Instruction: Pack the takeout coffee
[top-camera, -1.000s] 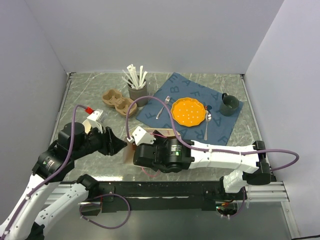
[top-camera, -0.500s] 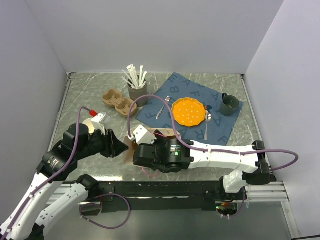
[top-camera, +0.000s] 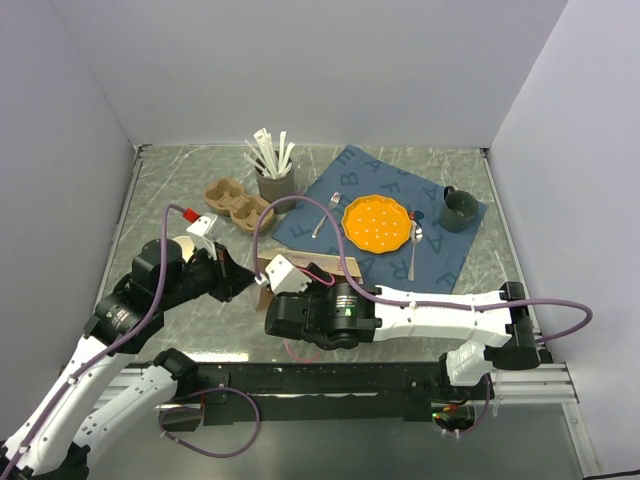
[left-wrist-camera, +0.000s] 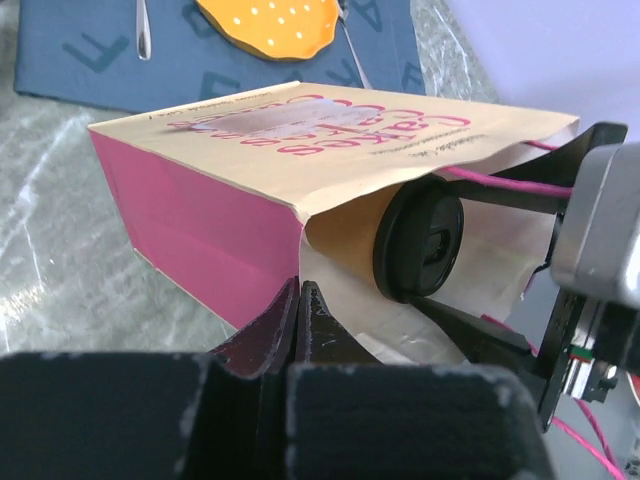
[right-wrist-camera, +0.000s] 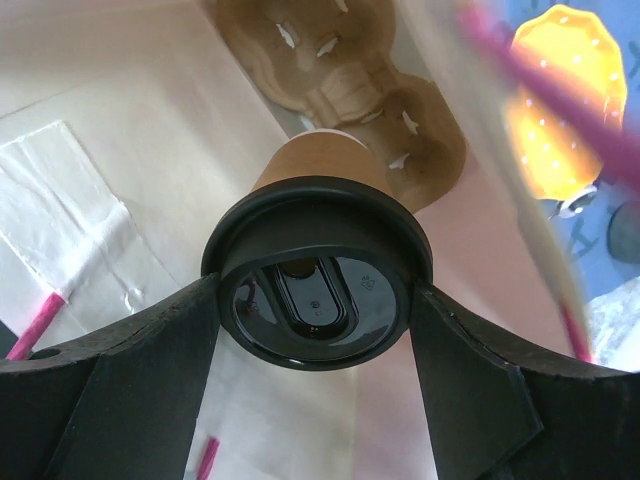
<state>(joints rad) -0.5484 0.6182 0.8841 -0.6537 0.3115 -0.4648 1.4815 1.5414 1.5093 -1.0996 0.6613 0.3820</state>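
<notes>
**Holding coffee at bag mouth**

Gripping coffee (left-wrist-camera: 418, 240) w/ R pincer (right-wrist-camera: 315, 290), fingers (right-wrist-camera: 150, 380) clamped on both sides of the black lid. Holding it sideways, lid facing out, brown cup body pointing into the paper bag (left-wrist-camera: 200, 190). Having bag on its side above table (top-camera: 170, 190), opening toward the arms, cup body already under the top flap, lid approx. at the mouth.

Pressing L pincer (left-wrist-camera: 300, 292) fully together, tips meeting right at bag's lower lip, next to the pink side panel. Not managing to tell whether paper is caught betw. them.

Seeing blue cloth (top-camera: 445, 255) just beyond bag, w/ orange plate (top-camera: 377, 222), fork (top-camera: 325, 215) and spoon (top-camera: 414, 250) on it, and a dark mug (top-camera: 458, 208) at its far R corner. Noting cardboard cup tray (top-camera: 232, 200) and gray holder of white sticks (top-camera: 273, 182) toward back L, touching or nearly so.
</notes>
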